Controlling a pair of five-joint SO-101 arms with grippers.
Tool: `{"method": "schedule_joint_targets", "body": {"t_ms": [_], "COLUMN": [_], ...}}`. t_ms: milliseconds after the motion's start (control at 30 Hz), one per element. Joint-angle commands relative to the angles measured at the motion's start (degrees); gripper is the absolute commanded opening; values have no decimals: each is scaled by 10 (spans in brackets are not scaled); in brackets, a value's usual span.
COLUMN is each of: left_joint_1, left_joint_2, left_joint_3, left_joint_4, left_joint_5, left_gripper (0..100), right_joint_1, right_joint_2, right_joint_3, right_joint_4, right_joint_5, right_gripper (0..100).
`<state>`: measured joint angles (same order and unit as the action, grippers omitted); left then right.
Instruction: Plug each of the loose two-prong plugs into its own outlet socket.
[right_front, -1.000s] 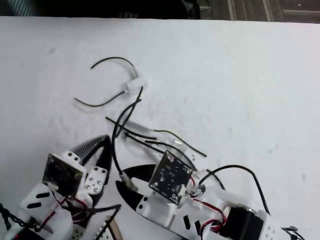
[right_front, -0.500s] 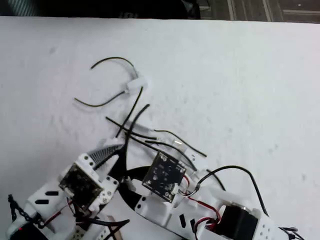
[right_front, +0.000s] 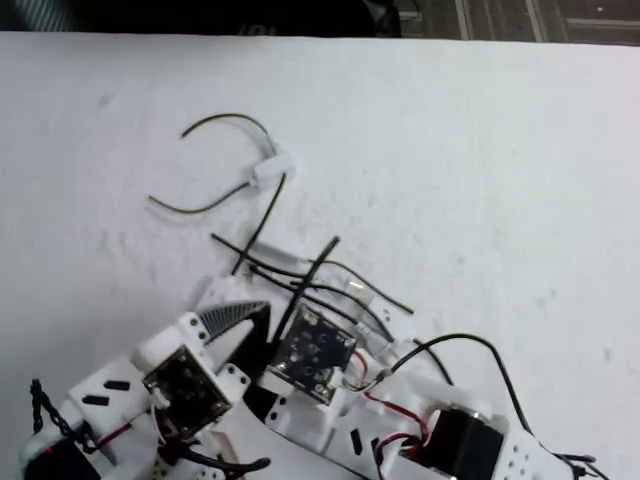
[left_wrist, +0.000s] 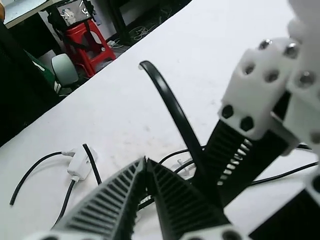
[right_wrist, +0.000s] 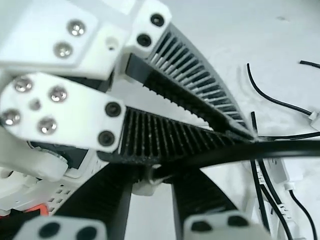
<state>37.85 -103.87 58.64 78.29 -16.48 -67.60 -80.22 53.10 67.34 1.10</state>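
table (right_front: 500, 170): white surface seen from above in the high view; both arms come in over its near edge
black lead (right_front: 318, 268): the gripped lead; its long axis runs obliquely from the grippers away from the arms and a little to the right, with the free cut end farthest out
black lead, left wrist view (left_wrist: 172, 102): stands clear of the table and rises in a gentle curve to its cut end
right gripper (right_wrist: 151, 176): fingers clenched on the black lead at its pale plug end, and the lead leaves sideways from between them; in the high view this grip is hidden under the wrist camera board
left gripper (left_wrist: 147, 165): ribbed fingers pressed together with nothing seen between them, just beside the black lead; in the right wrist view the tips meet at the lead, though contact cannot be confirmed
left gripper, high view (right_front: 264, 308): points obliquely toward the foot of the black lead, close beside the right arm
joined connector (right_front: 270, 168): white body lying flat, well apart from the grippers toward the far left, with a thin black wire curving from each end; the left wrist view shows it side-on (left_wrist: 79, 164)
loose leads (right_front: 262, 255): thin black wires crossing one another on the table just beyond the grippers, with small white plugs (right_front: 363, 291) at some ends
red stool (left_wrist: 95, 42): on the floor beyond the table edge, left wrist view
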Motion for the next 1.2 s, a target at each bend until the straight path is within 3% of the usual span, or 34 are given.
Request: {"method": "schedule_joint_targets", "body": {"t_ms": [0, 233, 567, 933, 1167], "left_joint_1": [-37, -248, -384, -581, -655], "left_joint_2": [-3, -2, 0, 0, -2], "left_joint_3": [-5, -5, -1, 31, 128], "left_joint_4": [7, -26, -25, 0, -46], "left_joint_5": [-4, -2, -2, -6, 4], "left_gripper": [22, 22, 22, 23, 23], "right_joint_1": [2, 23, 98, 99, 100], "right_joint_2": [0, 1, 114, 370, 523], "right_joint_3": [-5, 16, 84, 81, 0], "right_joint_4": [-15, -56, -204, -426, -451], "right_joint_5": [-4, -3, 34, 105, 111], "right_gripper": [16, 16, 16, 16, 16]}}
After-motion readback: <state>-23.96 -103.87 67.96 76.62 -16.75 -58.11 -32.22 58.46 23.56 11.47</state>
